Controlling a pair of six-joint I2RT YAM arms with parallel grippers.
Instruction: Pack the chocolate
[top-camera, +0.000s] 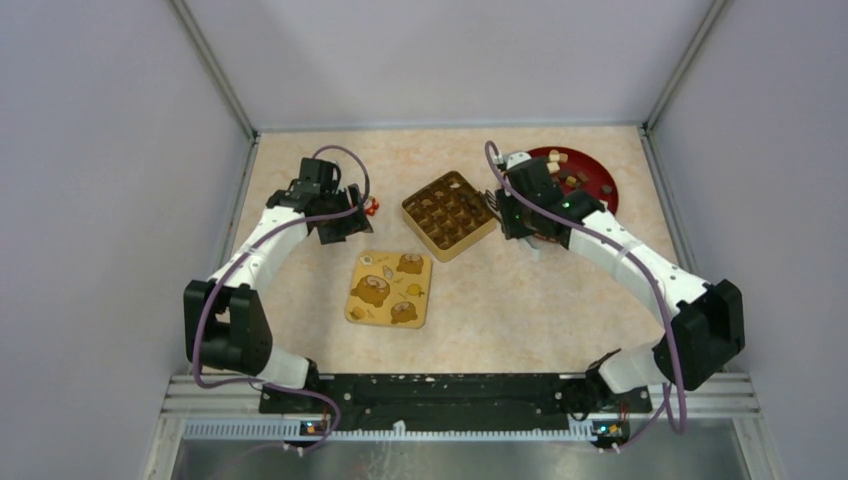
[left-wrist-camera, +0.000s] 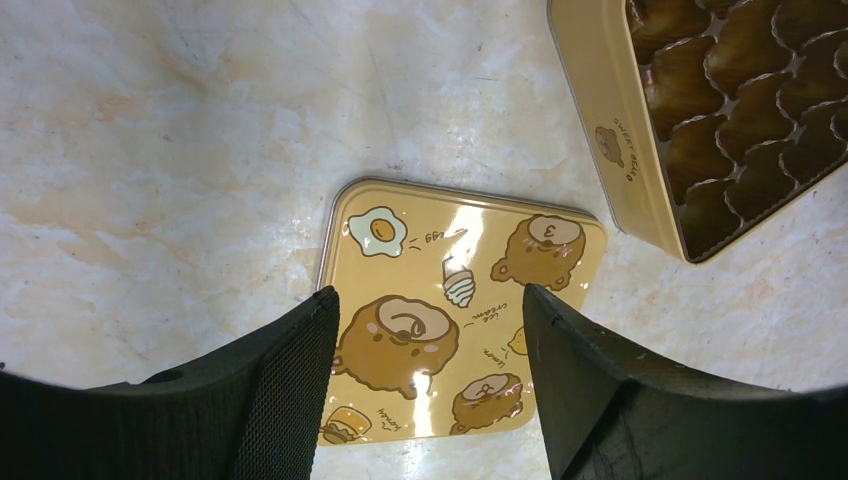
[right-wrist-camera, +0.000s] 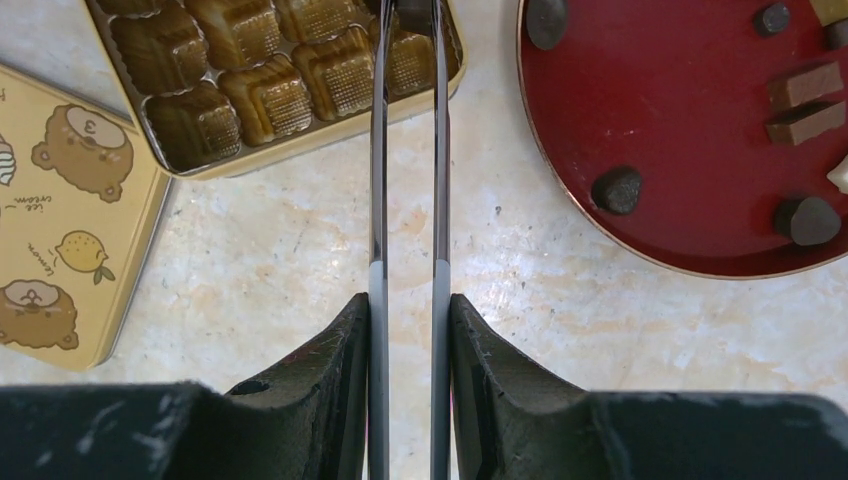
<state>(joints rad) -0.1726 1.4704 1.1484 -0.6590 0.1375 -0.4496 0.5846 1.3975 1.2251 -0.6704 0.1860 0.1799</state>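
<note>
Chocolate (right-wrist-camera: 617, 190) is nowhere near the left gripper (left-wrist-camera: 428, 295), which hangs spread and empty, aimed at the yellow lid (left-wrist-camera: 470, 250) lying off the tin (left-wrist-camera: 610, 120), so its cells stay reachable. The right gripper (right-wrist-camera: 408, 300) clamps tweezers (right-wrist-camera: 378, 150), suited to tiny lumps. Their blades stand narrowly apart, tips over the tin; whether they pinch a lump, I cannot tell. More chocolate waits on the red plate (right-wrist-camera: 680, 120).

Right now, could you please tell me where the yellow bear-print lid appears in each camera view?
Top external: yellow lid, centre table, below the tin.
Left wrist: lid lower centre, tin upper right.
Right wrist: lid cropped at left edge, tin upper left.
Shared landmark: the tin.
</note>
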